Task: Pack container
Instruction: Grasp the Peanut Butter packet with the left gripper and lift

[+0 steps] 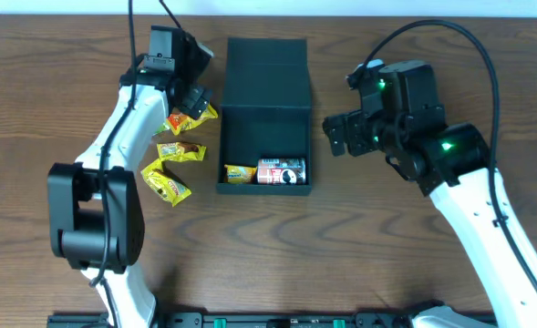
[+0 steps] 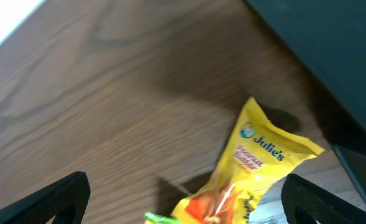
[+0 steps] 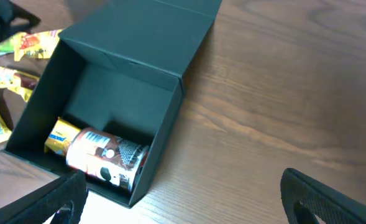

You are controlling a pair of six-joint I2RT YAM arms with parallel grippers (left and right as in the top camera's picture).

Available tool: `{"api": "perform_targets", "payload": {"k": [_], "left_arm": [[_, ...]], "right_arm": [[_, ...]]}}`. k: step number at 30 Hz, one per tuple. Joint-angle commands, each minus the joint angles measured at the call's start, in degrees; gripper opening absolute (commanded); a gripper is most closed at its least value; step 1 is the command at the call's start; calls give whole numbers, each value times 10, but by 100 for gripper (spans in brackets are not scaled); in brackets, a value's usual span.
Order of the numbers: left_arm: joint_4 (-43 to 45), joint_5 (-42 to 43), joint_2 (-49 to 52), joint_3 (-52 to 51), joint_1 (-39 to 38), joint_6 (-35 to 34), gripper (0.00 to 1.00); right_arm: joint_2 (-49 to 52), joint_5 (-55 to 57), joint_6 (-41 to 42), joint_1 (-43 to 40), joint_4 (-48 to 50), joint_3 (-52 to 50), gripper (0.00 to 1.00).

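The dark green-black container [image 1: 263, 137] sits mid-table with its hinged lid [image 1: 266, 68] folded back on the far side. Against its near wall lie a red can [image 1: 281, 172] on its side and a yellow packet [image 1: 240, 173]. Just left of it, loose snack packets [image 1: 165, 184] are strewn on the wooden table [image 1: 387, 255], the farthest, a Julie's packet [image 2: 257, 155], under the left gripper [image 1: 195, 102], jaws spread wide and empty. The right gripper [image 1: 334, 135] hovers just right of the container, likewise wide and holding nothing.
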Motion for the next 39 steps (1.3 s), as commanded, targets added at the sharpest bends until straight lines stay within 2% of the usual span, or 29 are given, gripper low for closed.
{"api": "perform_targets", "payload": {"k": [1, 2, 3, 11, 17, 20, 29, 37, 39], "left_arm": [[-13, 24, 26, 11, 3, 26, 100], [-20, 27, 28, 11, 5, 26, 100], [-25, 29, 29, 11, 6, 26, 95], [-48, 86, 42, 11, 24, 36, 86], [-48, 117, 60, 11, 26, 41, 85], [-48, 117, 63, 11, 26, 41, 81], [-57, 116, 91, 11, 33, 51, 59], [-52, 111, 92, 11, 33, 51, 19], [-52, 111, 92, 11, 34, 51, 13]], "right_arm": [[-2, -2, 28, -3, -3, 3, 99], [-2, -2, 32, -3, -3, 3, 99], [-2, -2, 32, -3, -3, 3, 99], [-2, -2, 31, -3, -3, 3, 99], [-2, -2, 32, -3, -3, 3, 99], [-2, -2, 32, -3, -3, 3, 99], [-2, -2, 40, -3, -3, 3, 99], [-2, -2, 40, -3, -3, 3, 99], [-2, -2, 40, -3, -3, 3, 99]]}}
